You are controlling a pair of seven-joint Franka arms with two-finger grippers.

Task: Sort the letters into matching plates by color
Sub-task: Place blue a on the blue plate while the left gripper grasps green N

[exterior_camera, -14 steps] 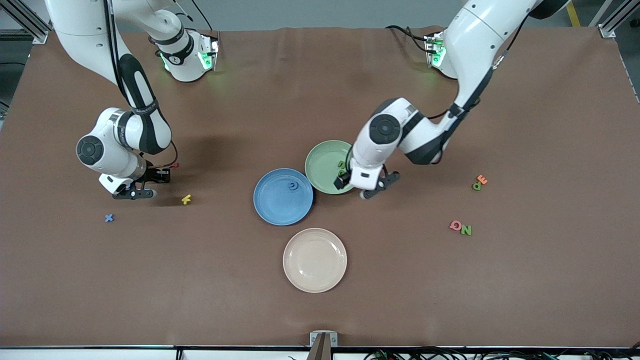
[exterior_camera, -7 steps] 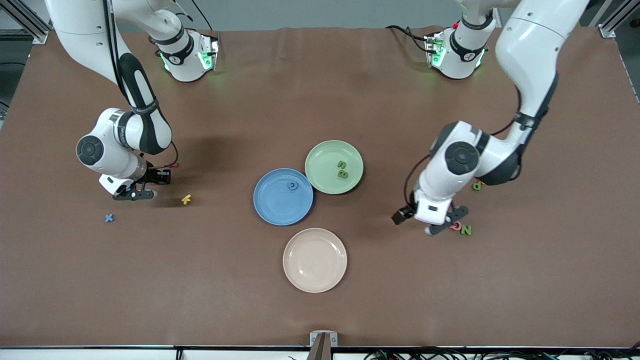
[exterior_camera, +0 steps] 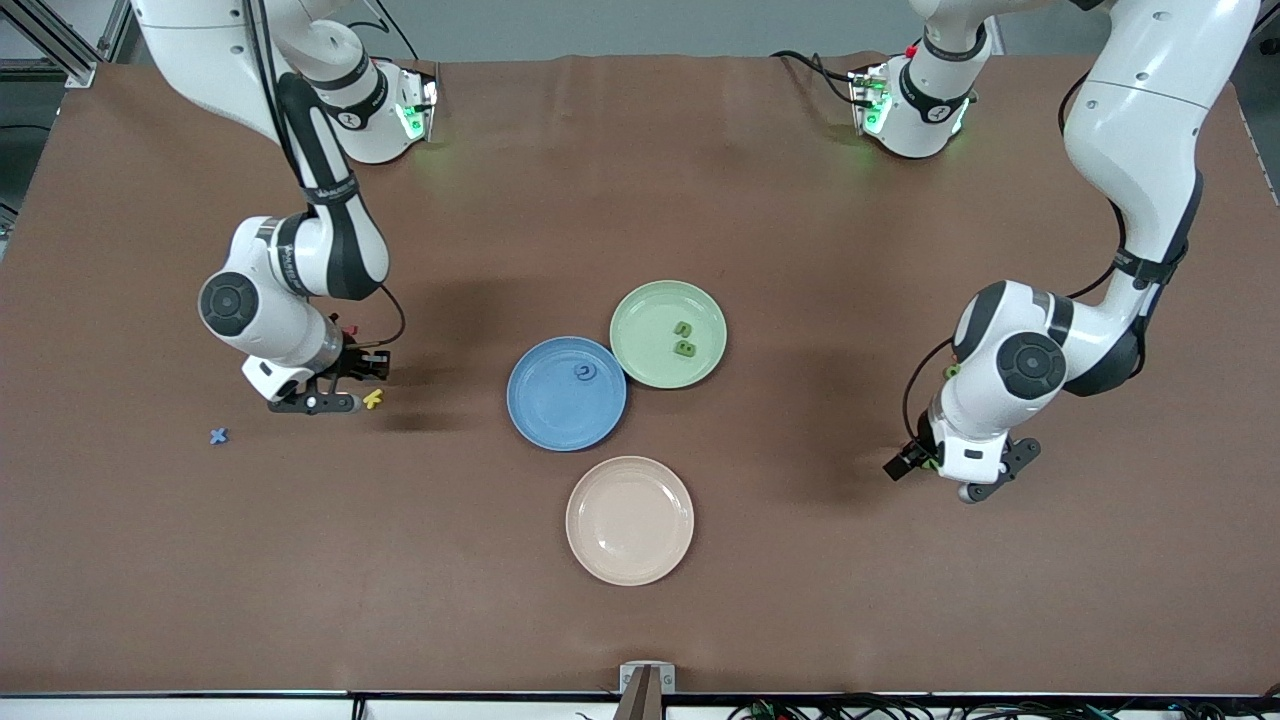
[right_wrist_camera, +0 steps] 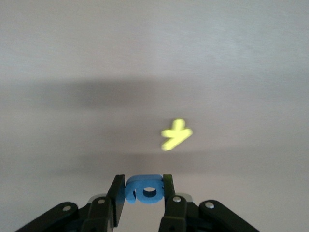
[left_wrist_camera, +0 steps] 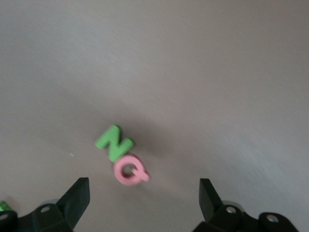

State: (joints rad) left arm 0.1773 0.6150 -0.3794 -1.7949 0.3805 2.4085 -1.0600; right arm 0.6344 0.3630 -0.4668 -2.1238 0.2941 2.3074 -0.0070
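Two green letters [exterior_camera: 684, 338] lie in the green plate [exterior_camera: 650, 301] and one blue letter [exterior_camera: 585, 373] in the blue plate [exterior_camera: 545, 400]. The right gripper [right_wrist_camera: 144, 195], over the table beside a yellow letter [right_wrist_camera: 175, 134], pinches a blue letter [right_wrist_camera: 144, 189]. The left gripper [left_wrist_camera: 144, 198] hangs spread wide over a green N [left_wrist_camera: 114, 142] touching a pink Q [left_wrist_camera: 129, 172].

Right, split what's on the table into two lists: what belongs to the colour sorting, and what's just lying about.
Part of the job:
blue plate
green plate
two green letters in the green plate
blue letter in the right hand
blue X
green N under the open left hand

Lying about:
cream plate
yellow letter
pink Q
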